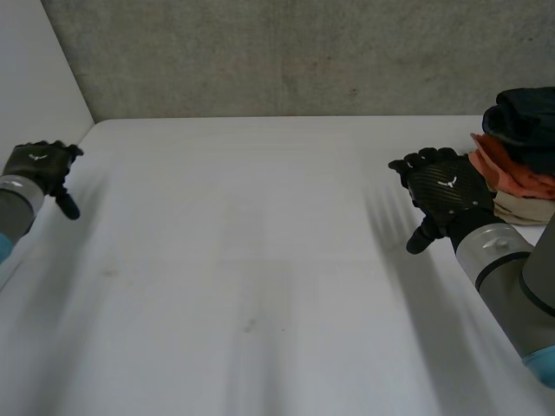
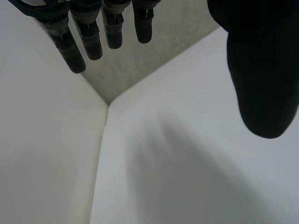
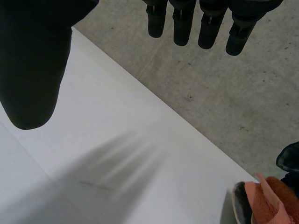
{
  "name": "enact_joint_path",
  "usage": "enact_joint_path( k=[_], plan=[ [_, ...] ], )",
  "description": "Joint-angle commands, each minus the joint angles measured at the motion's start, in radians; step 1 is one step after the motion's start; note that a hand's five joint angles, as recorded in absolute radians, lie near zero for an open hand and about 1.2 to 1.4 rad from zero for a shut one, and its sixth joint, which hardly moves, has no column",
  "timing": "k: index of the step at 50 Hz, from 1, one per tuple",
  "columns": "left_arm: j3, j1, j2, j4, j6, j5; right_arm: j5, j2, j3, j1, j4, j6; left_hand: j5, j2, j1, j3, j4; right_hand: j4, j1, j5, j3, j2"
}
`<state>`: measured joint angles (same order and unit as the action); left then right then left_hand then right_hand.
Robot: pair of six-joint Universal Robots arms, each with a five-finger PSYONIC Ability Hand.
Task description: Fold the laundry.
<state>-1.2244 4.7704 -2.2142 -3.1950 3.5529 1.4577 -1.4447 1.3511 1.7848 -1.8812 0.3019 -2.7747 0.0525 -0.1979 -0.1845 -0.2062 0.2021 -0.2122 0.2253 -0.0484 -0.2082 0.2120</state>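
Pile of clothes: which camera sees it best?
The head view: the pile of clothes shows its layers, dark on top, orange and cream below. The right wrist view catches just an orange and dark corner. The left wrist view faces the table's far corner.

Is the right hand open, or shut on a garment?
Open. The right hand shows straight fingers, thumb apart, nothing between them; the laundry pile lies beside it.

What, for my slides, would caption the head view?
Open left hand and right hand over white table, laundry pile beside.
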Motion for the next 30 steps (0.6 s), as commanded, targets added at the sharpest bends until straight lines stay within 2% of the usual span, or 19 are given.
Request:
enact_joint_path(
  k=[1, 3, 6, 8, 12, 16, 19, 23, 27, 28, 30],
  plan=[
    [-0.107, 0.057, 0.128, 0.17, 0.064, 0.119, 0.001, -0.004, -0.004, -0.001, 0.0, 0.001, -0.052, 0.023, 0.01, 0.032, -0.028, 0.038, -0.051, 0.048, 0.034, -0.038],
    [-0.138, 0.062, 0.148, 0.173, 0.072, 0.122, 0.001, -0.007, -0.004, -0.004, 0.0, 0.003, -0.052, 0.023, 0.01, 0.032, -0.028, 0.038, -0.051, 0.048, 0.034, -0.038],
    [-0.208, 0.066, 0.188, 0.15, 0.069, 0.084, 0.0, -0.015, -0.004, -0.012, 0.0, 0.009, -0.052, 0.023, 0.01, 0.032, -0.028, 0.038, -0.051, 0.048, 0.034, -0.038],
    [-0.259, 0.062, 0.214, 0.095, 0.055, 0.017, -0.002, -0.016, -0.004, -0.015, 0.0, 0.01, -0.052, 0.023, 0.01, 0.032, -0.028, 0.038, -0.051, 0.048, 0.034, -0.038],
    [-0.308, 0.049, 0.255, -0.026, 0.011, -0.065, 0.001, -0.012, -0.005, -0.012, 0.002, 0.006, -0.052, 0.023, 0.01, 0.032, -0.028, 0.038, -0.051, 0.048, 0.034, -0.038],
    [-0.308, 0.026, 0.324, -0.095, -0.084, -0.056, 0.004, 0.005, -0.018, 0.003, 0.005, 0.0, -0.052, 0.023, 0.01, 0.032, -0.028, 0.038, -0.051, 0.048, 0.034, -0.038],
    [-0.296, 0.006, 0.382, -0.098, -0.15, -0.054, 0.006, 0.023, -0.031, 0.016, 0.0, -0.012, -0.052, 0.023, 0.01, 0.032, -0.028, 0.038, -0.051, 0.048, 0.034, -0.038],
    [-0.268, -0.072, 0.496, -0.059, -0.265, -0.053, 0.0, 0.072, -0.079, 0.028, -0.029, -0.057, -0.052, 0.023, 0.01, 0.032, -0.028, 0.038, -0.051, 0.048, 0.034, -0.038],
    [-0.245, -0.19, 0.573, 0.085, -0.312, -0.034, 0.003, 0.117, -0.133, 0.053, -0.124, -0.115, -0.052, 0.023, 0.01, 0.032, -0.028, 0.038, -0.051, 0.048, 0.034, -0.038],
    [-0.236, -0.249, 0.602, 0.149, -0.324, -0.013, 0.004, 0.132, -0.159, 0.071, -0.17, -0.143, -0.052, 0.023, 0.01, 0.032, -0.028, 0.038, -0.051, 0.048, 0.034, -0.038],
    [-0.231, -0.303, 0.626, 0.21, -0.336, 0.021, 0.007, 0.146, -0.185, 0.086, -0.219, -0.176, -0.052, 0.023, 0.01, 0.032, -0.028, 0.038, -0.051, 0.048, 0.034, -0.038]
  ],
)
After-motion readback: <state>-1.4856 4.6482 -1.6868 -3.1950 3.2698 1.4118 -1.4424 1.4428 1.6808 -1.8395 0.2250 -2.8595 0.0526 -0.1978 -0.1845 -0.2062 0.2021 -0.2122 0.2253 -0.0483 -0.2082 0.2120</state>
